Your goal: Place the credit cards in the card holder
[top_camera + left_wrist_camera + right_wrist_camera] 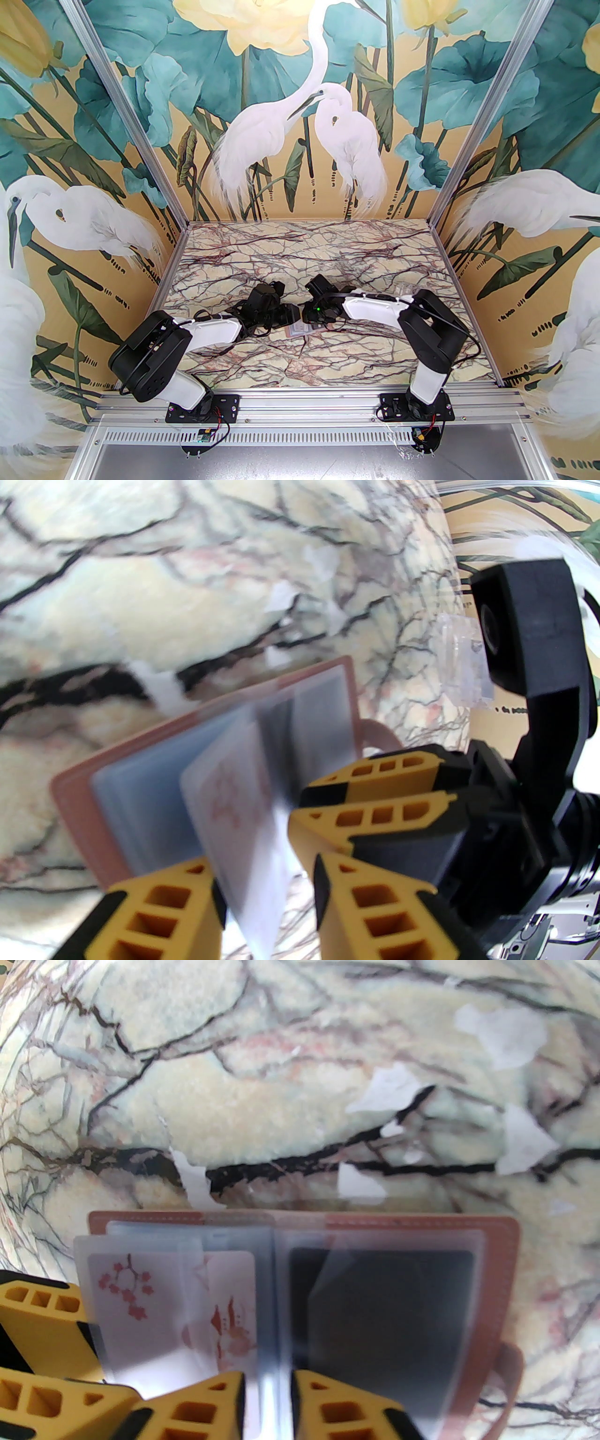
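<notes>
Bright, even light; shadows faint & soft on table [328,356]. Wrist views soft overall w/ heavy fisheye bend at edges. Motion-blurred, smeared card [243,808]; hazy, out-of-focus card holder [501,1260].

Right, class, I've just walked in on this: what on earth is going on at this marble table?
A small dusty-pink leather-like card holder lies open on the veined marble table. The right end effector appears to pinch a clear plastic sleeve at the holder's middle. A pale card printed with red blossoms stands tilted between the fingers of the left end effector, angled towards the sleeves. Whether it is firmly gripped is unclear.
</notes>
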